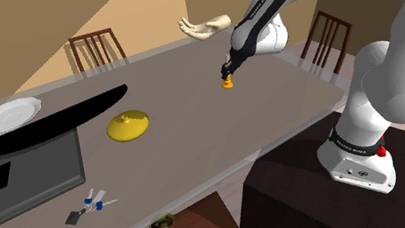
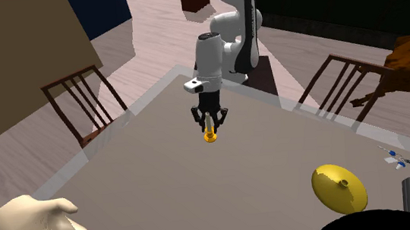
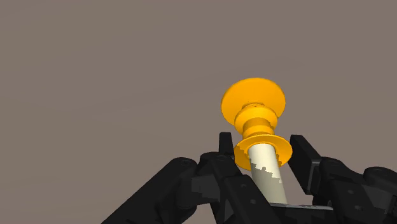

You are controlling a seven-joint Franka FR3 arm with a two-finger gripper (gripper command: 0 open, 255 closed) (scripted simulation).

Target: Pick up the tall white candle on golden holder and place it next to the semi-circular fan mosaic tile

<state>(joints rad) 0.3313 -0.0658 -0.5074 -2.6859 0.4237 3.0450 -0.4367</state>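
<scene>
My black gripper (image 1: 228,72) is open around a tall white candle (image 3: 270,173) that sits in a golden holder (image 3: 253,105). The holder's round base points down at the grey table (image 1: 197,144); whether it touches the surface I cannot tell. From across the table, the gripper (image 2: 209,121) stands upright with the golden holder (image 2: 211,136) showing below its fingers. In the wrist view, the fingers (image 3: 306,160) stand clear of the candle's shaft on both sides. The yellow domed lid (image 1: 128,126) lies well toward the shoulder view's left of the candle, and is also seen near the table edge (image 2: 338,186).
A pale hand sculpture (image 1: 205,25) lies at the table's far edge behind the gripper. A bunch of keys (image 1: 89,207), a white plate (image 1: 6,116), a long black object (image 1: 50,124) and a dark tray (image 1: 25,177) lie beyond the lid. Wooden chairs (image 1: 97,49) (image 1: 325,39) ring the table.
</scene>
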